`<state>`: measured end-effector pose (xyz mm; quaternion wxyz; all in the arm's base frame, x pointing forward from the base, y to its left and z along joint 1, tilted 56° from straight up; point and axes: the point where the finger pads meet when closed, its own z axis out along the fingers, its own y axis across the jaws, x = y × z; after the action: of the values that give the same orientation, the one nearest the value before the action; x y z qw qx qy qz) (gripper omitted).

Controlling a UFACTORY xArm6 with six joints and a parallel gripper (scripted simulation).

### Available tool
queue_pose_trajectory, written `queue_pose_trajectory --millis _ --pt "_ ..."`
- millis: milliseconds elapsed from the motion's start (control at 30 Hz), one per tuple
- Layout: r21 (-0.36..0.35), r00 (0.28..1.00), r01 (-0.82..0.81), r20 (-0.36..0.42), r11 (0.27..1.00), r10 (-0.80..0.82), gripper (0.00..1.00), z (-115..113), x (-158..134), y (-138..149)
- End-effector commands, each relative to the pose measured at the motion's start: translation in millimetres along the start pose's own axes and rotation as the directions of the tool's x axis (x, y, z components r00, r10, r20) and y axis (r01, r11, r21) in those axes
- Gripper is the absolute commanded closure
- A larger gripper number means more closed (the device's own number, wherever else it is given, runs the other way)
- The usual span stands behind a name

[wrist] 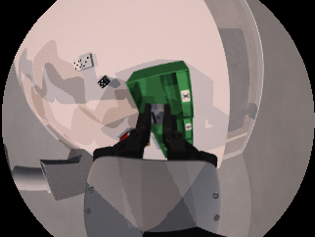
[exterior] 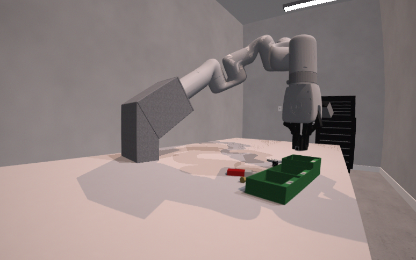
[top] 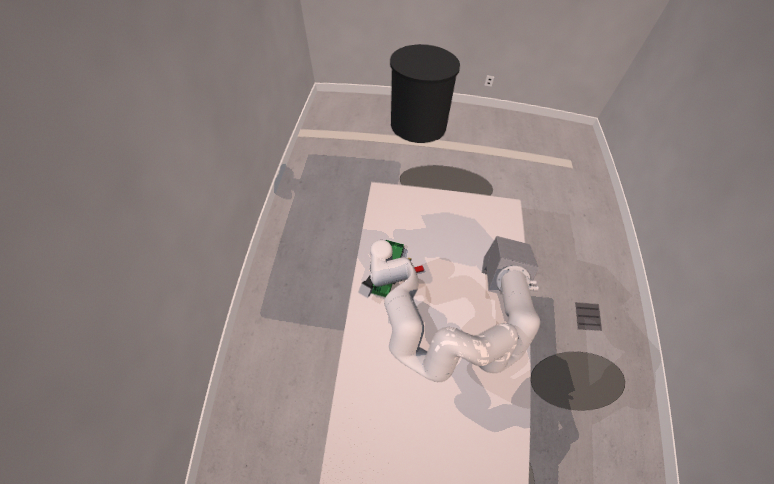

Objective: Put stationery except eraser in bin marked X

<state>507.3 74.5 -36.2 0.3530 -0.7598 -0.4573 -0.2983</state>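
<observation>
A green bin (exterior: 283,178) with three compartments in a row stands near the table's right edge; it also shows in the wrist view (wrist: 165,94) and, partly hidden by the arm, in the overhead view (top: 395,249). Its small white labels are too small to read. My gripper (exterior: 300,146) hangs a little above the far end compartment, pointing straight down. It is shut on a small grey thing (wrist: 157,117) that barely shows between the fingertips; I cannot tell what it is.
A red block (exterior: 235,172) and a small yellowish piece (exterior: 242,179) lie beside the bin. A small dark thing (exterior: 274,161) lies behind it. A white spotted tile (wrist: 85,60) and a black die (wrist: 103,81) lie farther off. The grey arm base (exterior: 153,119) stands at the left.
</observation>
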Motion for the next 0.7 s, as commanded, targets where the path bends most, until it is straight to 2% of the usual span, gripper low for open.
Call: queue_pose_trajectory --millis 0,67,133,167,667 --pt "-0.010 0.988 0.157 -0.008 0.988 -0.157 1.00 -1.3 0.4 1.2" --pt "-0.012 0.975 0.222 -0.010 0.975 -0.222 1.00 -1.3 0.4 1.2" --pt "-0.012 0.975 0.222 -0.010 0.975 -0.222 1.00 -1.3 0.4 1.2" --pt "-0.017 0.956 0.293 -0.014 0.956 -0.293 1.00 -1.3 0.4 1.2" --pt "-0.017 0.956 0.293 -0.014 0.956 -0.293 1.00 -1.3 0.2 1.1"
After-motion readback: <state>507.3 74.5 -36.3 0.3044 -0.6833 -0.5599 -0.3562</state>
